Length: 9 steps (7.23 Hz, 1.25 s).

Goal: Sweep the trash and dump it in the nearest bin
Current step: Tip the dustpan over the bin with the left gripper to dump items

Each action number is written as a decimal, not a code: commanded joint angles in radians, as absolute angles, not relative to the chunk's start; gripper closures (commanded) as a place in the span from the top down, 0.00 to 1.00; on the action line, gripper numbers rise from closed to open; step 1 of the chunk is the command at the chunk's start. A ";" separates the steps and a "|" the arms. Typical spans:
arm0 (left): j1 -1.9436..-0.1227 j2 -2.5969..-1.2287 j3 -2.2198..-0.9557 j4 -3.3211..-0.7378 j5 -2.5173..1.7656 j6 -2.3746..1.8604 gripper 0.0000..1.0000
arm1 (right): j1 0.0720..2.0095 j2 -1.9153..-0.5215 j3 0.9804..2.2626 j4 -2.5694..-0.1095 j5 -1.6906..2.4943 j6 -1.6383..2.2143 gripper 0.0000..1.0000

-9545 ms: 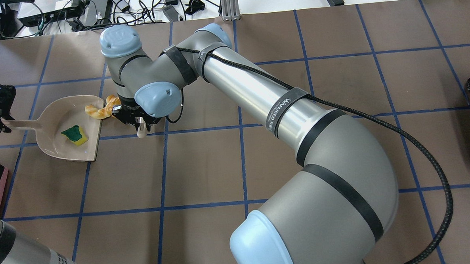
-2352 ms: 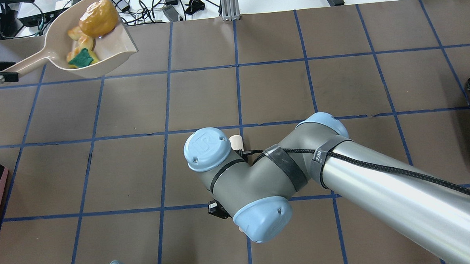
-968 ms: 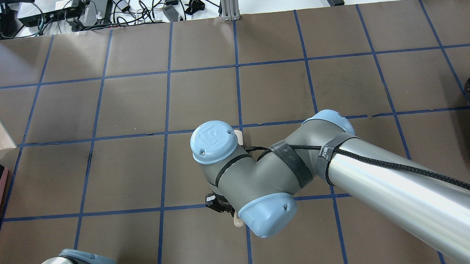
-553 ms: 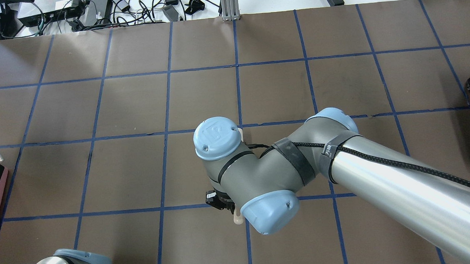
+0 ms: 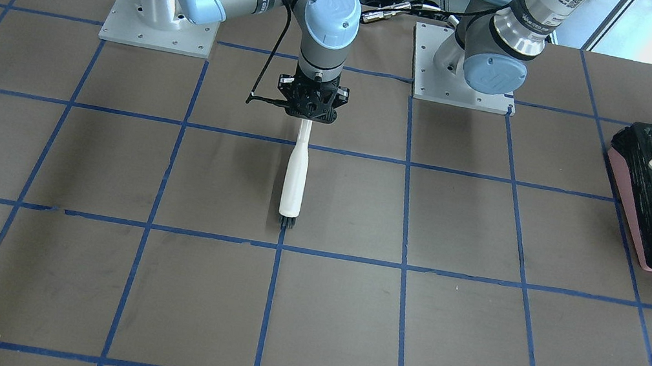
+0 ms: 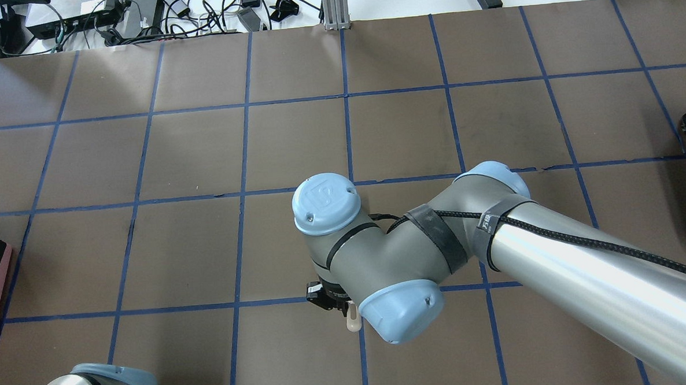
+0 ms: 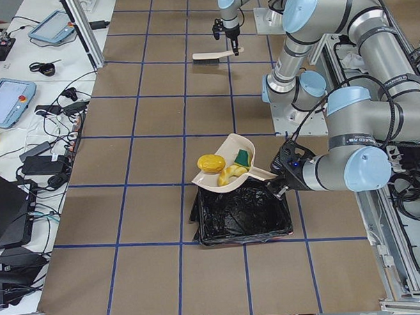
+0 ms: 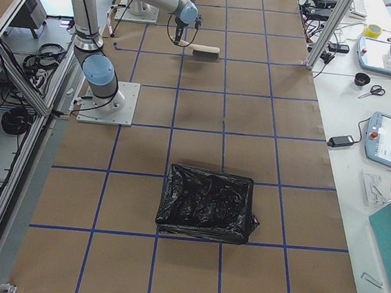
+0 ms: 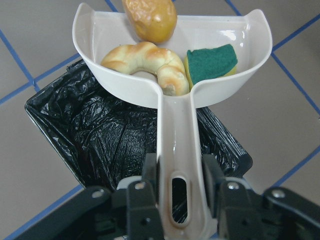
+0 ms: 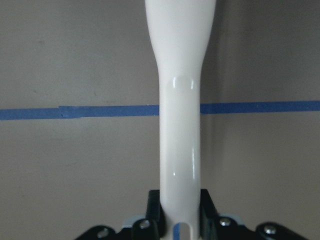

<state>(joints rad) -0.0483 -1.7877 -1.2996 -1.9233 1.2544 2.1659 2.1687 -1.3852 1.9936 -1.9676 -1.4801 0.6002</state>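
Pink-walled and lined with crinkled black plastic, the bin sits at the end of the table on the robot's left. The white dustpan hangs directly above it, its handle clamped between the jaws of the left gripper. All the trash lies in the scoop: the potato-like lump out at the open lip, the twisted bread and the sponge piece against the back wall. Nothing appears to have dropped into the liner yet, so sweeping looks finished and the dump is the step in hand. Mid-table, well apart from all this, the right gripper is closed on the handle of the brush, whose bristles point away from the robot. Next, the left wrist probably needs to tip the pan's lip downward. In the wrist view the lip seems to reach over the bin's far rim, so drawing the pan back first would likely keep the round lump from rolling out onto the table.
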 commanded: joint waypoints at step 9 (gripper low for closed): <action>-0.004 -1.787 -1.332 -1.783 1.613 1.973 0.00 | 2.168 -1.379 2.010 -1.973 -1.480 0.529 0.25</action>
<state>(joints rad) 0.0169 -1.7959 -1.3339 -1.7882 1.5750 1.9819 2.1676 -1.3796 2.0098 -1.9726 -1.4790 0.5507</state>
